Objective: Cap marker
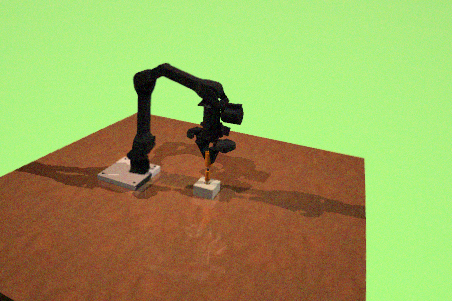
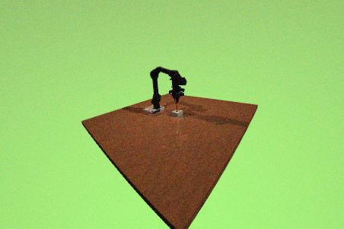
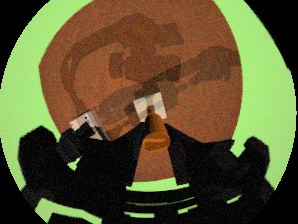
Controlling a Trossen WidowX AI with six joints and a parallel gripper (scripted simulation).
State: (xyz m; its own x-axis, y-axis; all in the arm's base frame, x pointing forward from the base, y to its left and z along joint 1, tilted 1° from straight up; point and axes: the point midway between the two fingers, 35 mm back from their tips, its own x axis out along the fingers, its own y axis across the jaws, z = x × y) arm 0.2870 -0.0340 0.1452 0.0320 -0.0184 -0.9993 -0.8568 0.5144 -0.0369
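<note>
My gripper (image 1: 208, 160) (image 2: 176, 102) (image 3: 154, 125) points down over the holder block and is shut on the orange cap (image 1: 207, 156) (image 3: 156, 142). The cap is held upright in the top view, in line above the marker (image 1: 207, 177) (image 2: 176, 108). The orange marker stands upright in the pale holder block (image 1: 206, 190) (image 2: 176, 114) (image 3: 142, 106). In the top view the cap's lower end and the marker's top are very close; whether they touch or overlap cannot be told. In the wrist view the cap hides most of the marker.
The arm's white base plate (image 1: 117, 175) (image 2: 149, 109) (image 3: 80, 120) stands left of the holder block in the top and exterior views. The brown table (image 1: 280, 261) (image 2: 171, 168) has its right edge beyond the block. Shadows of the arm cross the table.
</note>
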